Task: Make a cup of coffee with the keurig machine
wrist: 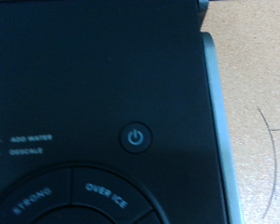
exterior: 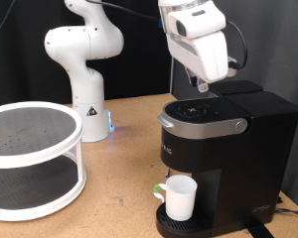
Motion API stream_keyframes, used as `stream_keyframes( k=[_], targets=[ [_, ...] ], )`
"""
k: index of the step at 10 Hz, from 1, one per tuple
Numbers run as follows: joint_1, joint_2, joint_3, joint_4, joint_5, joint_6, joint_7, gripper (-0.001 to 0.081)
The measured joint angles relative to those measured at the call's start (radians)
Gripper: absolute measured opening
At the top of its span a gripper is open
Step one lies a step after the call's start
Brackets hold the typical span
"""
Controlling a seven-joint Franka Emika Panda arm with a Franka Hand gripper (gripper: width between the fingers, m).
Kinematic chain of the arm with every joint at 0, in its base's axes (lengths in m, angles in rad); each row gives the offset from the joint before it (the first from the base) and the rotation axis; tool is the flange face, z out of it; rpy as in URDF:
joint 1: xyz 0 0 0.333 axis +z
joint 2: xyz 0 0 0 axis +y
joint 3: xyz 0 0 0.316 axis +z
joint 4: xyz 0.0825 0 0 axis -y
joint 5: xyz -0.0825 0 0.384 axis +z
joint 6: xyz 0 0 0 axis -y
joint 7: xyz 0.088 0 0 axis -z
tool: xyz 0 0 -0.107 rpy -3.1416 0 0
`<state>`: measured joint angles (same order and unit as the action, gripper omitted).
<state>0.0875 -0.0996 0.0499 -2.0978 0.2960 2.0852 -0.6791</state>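
The keurig machine (exterior: 228, 149), boxy and black with a silver-grey lid band, stands at the exterior view's right. The cup (exterior: 180, 196), small and white, sits on the machine's round drip tray under the spout. My gripper (exterior: 201, 87) hangs just above the back of the machine's top, its fingers drawn together to a narrow tip with nothing between them. The wrist view looks close down on the keurig machine's (wrist: 93, 75) black top: a round power button (wrist: 133, 138), the "STRONG" and "OVER ICE" buttons (wrist: 79, 196) and a silver edge (wrist: 217, 121). No fingers show clearly there.
A white two-tier round rack (exterior: 35, 164) stands at the exterior view's left. The white robot arm base (exterior: 86, 69) rises at the back, with a blue light at its foot. Wooden table (exterior: 124, 169) lies between rack and machine.
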Motion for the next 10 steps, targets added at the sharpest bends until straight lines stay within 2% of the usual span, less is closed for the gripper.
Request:
stream_keyframes(
  k=[1,2,3,5,10],
  targets=[
    [0.0,-0.008,0.0,-0.023,0.0,0.027,-0.007,0.0222],
    [0.0,-0.015,0.0,-0.043,0.0,0.041,-0.014,0.0061],
    [0.0,-0.021,0.0,-0.059,0.0,0.049,-0.019,0.0061],
    [-0.001,-0.03,0.0,-0.089,0.0,0.06,-0.021,0.0004],
    [-0.011,-0.025,-0.001,-0.122,-0.005,0.099,-0.011,0.0001]
  ],
)
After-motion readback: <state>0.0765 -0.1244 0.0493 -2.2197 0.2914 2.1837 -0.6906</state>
